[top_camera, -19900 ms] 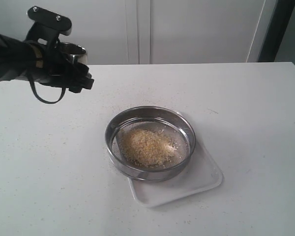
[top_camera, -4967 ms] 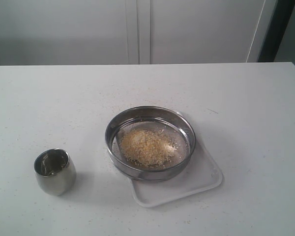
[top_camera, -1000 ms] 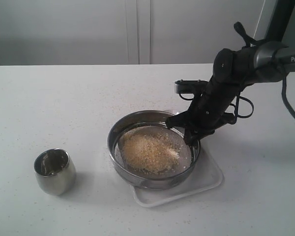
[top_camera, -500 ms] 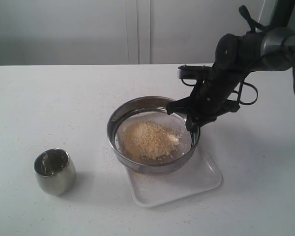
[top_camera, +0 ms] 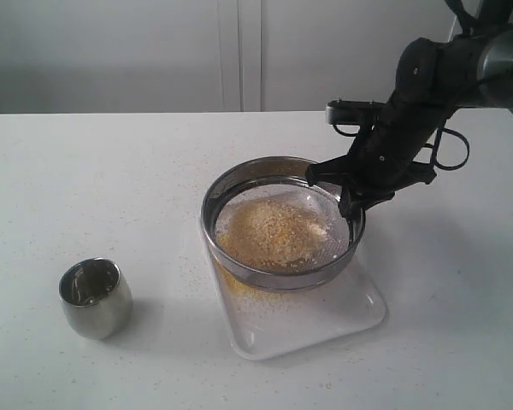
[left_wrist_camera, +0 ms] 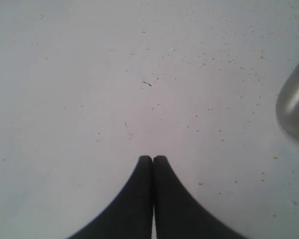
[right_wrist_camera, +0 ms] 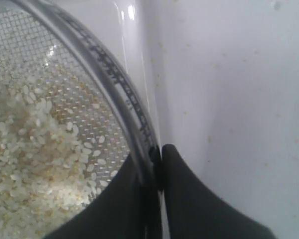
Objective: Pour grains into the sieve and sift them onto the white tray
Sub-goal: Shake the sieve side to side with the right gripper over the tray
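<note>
The steel sieve (top_camera: 231, 184) hangs a little above the white tray (top_camera: 342, 316), held at its right rim by my right gripper (top_camera: 349, 198), shut on the ring with one finger inside and one outside. A heap of grains (top_camera: 274, 232) lies on its mesh, and a small patch of yellow grains (top_camera: 238, 290) lies on the tray below. In the right wrist view the sieve rim (right_wrist_camera: 114, 84) runs between the fingers (right_wrist_camera: 199, 204), with pale grains (right_wrist_camera: 25, 149) on the mesh. My left gripper (left_wrist_camera: 152, 158) is shut on nothing, above bare table; it does not show in the exterior view.
A small rounded steel cup (top_camera: 95, 297) stands upright on the table at the front left; its side (left_wrist_camera: 295, 102) shows at the edge of the left wrist view. Scattered grains speckle the white tabletop (top_camera: 111, 171). White cabinet doors stand behind the table.
My right gripper has carried the sieve up and to the right. Yellow granules now lie on the tray below it. The cup has been set down on the table.
</note>
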